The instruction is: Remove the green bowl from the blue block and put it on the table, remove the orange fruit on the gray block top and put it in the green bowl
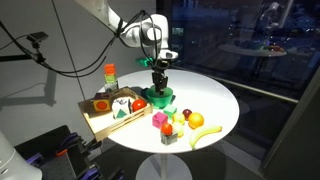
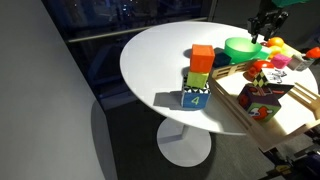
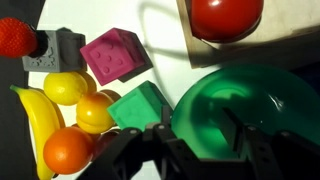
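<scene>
The green bowl (image 3: 215,105) sits upright on the white table (image 1: 215,100), next to the wooden tray; it shows in both exterior views (image 1: 165,96) (image 2: 240,47). My gripper (image 3: 200,138) is directly above it and open, with one finger over the bowl's opening and the other just outside its rim. It also shows in both exterior views (image 1: 158,82) (image 2: 263,30). The orange fruit (image 3: 65,150) lies beside a yellow banana (image 3: 30,118), apart from the bowl. The gray block (image 3: 58,50) carries a red fruit (image 3: 12,35).
A red round fruit (image 3: 225,15) lies at the tray's edge close to the bowl. A pink block (image 3: 115,55), a green block (image 3: 140,105) and yellow fruits (image 3: 65,88) crowd beside the bowl. A stack of orange, green and blue blocks (image 2: 198,78) stands farther out. The wooden tray (image 1: 105,122) holds more toys.
</scene>
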`<control>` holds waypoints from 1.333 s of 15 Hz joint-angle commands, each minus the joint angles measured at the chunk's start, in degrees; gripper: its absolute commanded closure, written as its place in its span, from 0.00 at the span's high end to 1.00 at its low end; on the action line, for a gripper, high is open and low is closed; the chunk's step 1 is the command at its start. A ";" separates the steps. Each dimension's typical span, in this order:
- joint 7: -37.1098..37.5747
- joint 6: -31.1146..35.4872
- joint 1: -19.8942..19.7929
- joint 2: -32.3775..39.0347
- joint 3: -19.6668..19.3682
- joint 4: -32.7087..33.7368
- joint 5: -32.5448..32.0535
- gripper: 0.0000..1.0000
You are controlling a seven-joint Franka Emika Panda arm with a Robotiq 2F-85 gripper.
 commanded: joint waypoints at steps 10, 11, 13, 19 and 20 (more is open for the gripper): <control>-0.78 -2.32 1.90 -7.57 1.39 -2.74 -0.33 1.00; -0.71 -2.47 2.22 -8.25 1.73 -3.02 -0.44 1.00; -1.23 -2.51 2.84 -9.52 2.63 -3.78 -0.79 1.00; -7.89 -2.46 3.94 -14.37 5.84 -7.66 -0.71 1.00; -10.11 -2.71 3.91 -15.43 6.46 -8.26 -0.35 1.00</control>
